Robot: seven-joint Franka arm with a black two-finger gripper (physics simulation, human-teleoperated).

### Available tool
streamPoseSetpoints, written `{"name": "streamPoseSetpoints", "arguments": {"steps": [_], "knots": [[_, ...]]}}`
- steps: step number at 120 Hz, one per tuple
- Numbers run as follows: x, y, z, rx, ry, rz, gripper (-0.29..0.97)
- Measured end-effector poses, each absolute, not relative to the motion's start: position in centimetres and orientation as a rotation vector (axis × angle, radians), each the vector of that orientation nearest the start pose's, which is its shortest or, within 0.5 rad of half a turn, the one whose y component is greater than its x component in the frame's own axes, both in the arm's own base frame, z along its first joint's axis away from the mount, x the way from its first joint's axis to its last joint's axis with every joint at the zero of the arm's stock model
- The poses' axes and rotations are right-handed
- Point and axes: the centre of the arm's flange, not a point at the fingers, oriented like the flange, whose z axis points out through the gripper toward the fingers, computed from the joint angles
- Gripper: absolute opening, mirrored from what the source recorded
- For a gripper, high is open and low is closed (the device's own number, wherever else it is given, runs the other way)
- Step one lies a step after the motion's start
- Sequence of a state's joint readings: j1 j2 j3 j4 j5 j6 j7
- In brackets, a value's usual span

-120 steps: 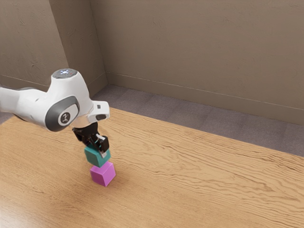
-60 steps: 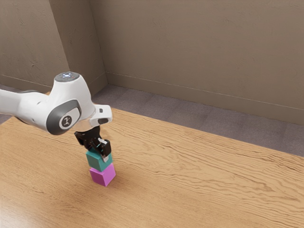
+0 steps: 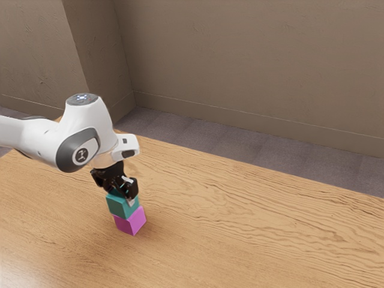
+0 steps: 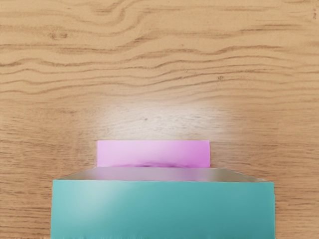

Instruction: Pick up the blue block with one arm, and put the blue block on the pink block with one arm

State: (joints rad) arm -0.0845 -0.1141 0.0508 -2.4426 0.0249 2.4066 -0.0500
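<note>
Wrist view: teal-blue cube block [image 4: 162, 209] just under hand, partly cut off; pink cube block [image 4: 153, 153] directly under it, mostly hidden. Exterior view: black two-finger gripper [image 3: 123, 193] clamps teal-blue cube block from two sides, seated on pink cube block. Wooden table [image 3: 252, 228] open toward exterior view's right; near edge cut off. Grey floor [image 3: 240, 144], beige wall [image 3: 252, 54] beyond.

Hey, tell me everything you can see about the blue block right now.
The blue block is a plain teal-blue cube, matte and smooth-faced, sitting upright. It rests on top of the pink block, which stands on the wooden table. The end effector grips its upper part from two sides.
</note>
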Motion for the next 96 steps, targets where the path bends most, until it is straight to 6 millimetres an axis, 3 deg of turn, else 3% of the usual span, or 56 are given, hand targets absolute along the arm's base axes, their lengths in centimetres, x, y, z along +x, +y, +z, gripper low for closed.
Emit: {"name": "streamPoseSetpoints", "arguments": {"steps": [8,37,66,96], "knots": [[47.7,-1.6,35.3,-3.131,-0.01,-0.123,0.37],[47.7,-1.6,35.4,-3.135,-0.03,-0.124,0.58],[47.8,1.2,40.8,-3.12,-0.086,-0.196,0.65],[47.4,1.7,41.2,-3.106,-0.061,-0.121,0.67]]}}
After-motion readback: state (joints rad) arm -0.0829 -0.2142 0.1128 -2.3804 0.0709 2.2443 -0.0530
